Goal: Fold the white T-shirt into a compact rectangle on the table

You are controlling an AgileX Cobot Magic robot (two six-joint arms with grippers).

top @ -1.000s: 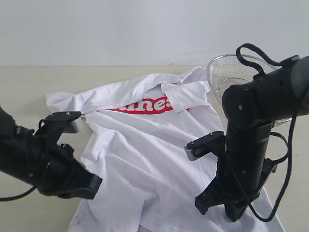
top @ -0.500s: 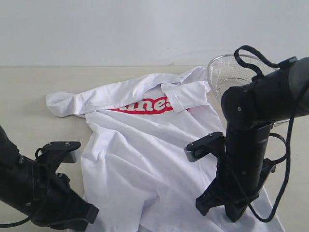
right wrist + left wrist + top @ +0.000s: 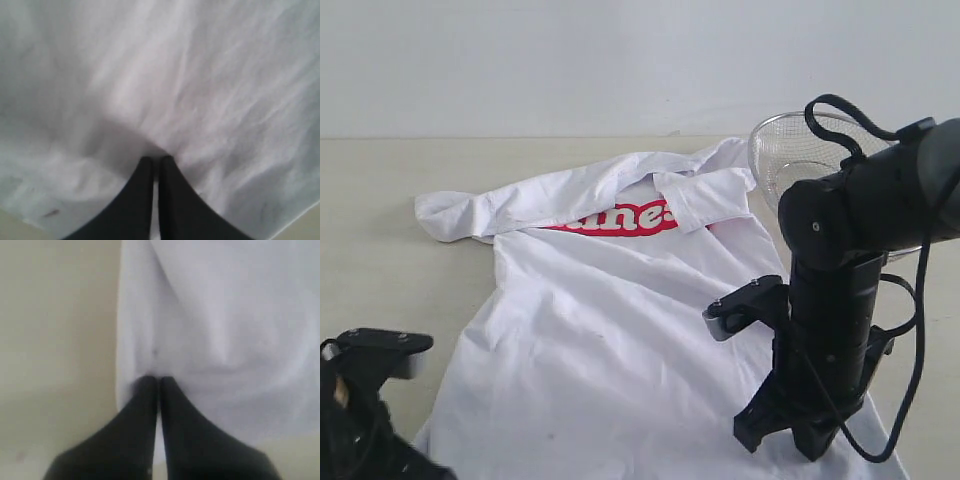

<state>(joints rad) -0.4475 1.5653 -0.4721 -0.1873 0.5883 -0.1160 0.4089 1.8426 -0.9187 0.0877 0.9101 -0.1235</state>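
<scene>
T-shirt (image 3: 610, 320), white, creased, on matte table (image 3: 380, 180)

Matte black arm (image 3: 835, 290), looped cable (image 3: 850, 105), grey bracket (image 3: 720, 318), tapered black fingers (image 3: 142, 200)

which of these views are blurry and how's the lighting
Exterior view: sharp, evenly lit, only soft shadows beside the wrinkled white cotton T-shirt on the pale beige table; left wrist view: soft focus, the black left gripper is a dark silhouette; right wrist view: blurred, streaky cloth nearly fills it around the black right gripper.
</scene>
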